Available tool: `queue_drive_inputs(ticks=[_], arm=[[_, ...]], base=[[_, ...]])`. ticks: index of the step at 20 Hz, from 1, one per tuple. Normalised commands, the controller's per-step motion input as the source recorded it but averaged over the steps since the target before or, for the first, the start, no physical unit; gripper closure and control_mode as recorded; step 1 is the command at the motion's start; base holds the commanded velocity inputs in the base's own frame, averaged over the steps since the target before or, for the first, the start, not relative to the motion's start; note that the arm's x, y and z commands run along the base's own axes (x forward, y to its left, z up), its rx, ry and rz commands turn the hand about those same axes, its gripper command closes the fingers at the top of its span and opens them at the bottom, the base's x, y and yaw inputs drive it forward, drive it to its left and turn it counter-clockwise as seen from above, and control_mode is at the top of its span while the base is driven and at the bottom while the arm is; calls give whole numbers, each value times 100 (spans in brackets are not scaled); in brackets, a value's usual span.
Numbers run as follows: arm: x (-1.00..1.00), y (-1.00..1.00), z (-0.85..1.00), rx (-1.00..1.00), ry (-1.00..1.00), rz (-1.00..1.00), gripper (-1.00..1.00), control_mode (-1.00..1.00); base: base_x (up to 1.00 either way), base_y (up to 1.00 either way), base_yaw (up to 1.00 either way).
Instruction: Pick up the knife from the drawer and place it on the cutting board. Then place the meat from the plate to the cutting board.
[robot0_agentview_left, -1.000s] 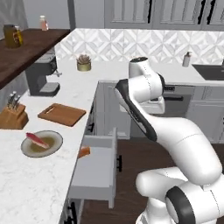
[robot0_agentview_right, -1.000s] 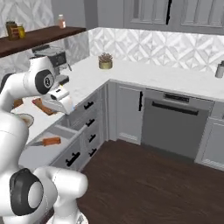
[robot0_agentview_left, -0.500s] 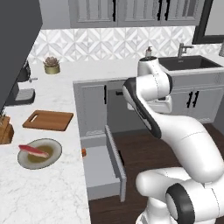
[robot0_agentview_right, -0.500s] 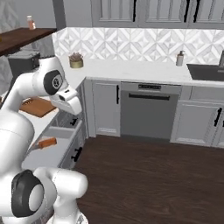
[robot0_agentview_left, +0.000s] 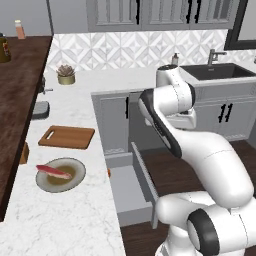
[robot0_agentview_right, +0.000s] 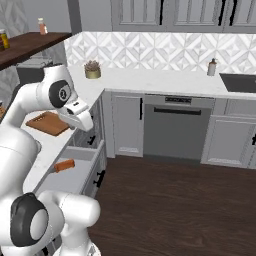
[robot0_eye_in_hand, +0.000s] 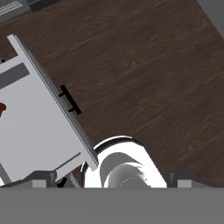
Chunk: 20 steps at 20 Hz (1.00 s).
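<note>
- White marbled counter wraps the corner below grey cabinets and patterned tile; dark wood-plank floor lies beneath.
- Drawer stands pulled out, a shallow flat-bottomed grey tray with a flat front panel and a small black handle.
- Knife lies inside the drawer near its counter-side edge; the orange-brown handle is visible, the blade is not resolved.
- Gripper hangs above the floor in front of the open drawer; jaw state cannot be determined.
- Step in hand, as judged: reach for the knife. Recommended: descend over the handle, align the fingers across its narrow axis, and keep clear of the drawer walls.
- Cutting board is flat brown wood with rounded corners, unoccupied.
- Meat, a thin red-pink strip, rests on the round olive plate, just beside the board.
</note>
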Motion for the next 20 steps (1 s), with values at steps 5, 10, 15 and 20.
queue_drive_inputs(ticks=[5, 10, 15, 20], arm=[[24, -1, -74, -7, 20, 23, -100, -100], [81, 8, -100, -1, 34, 40, -100, -100], [75, 25, -100, 2, 36, 34, -100, -100], [63, 1, -96, 19, 20, 19, -100, -100]], base=[[0, 0, 0], [0, 0, 0], [0, 0, 0], [0, 0, 0]])
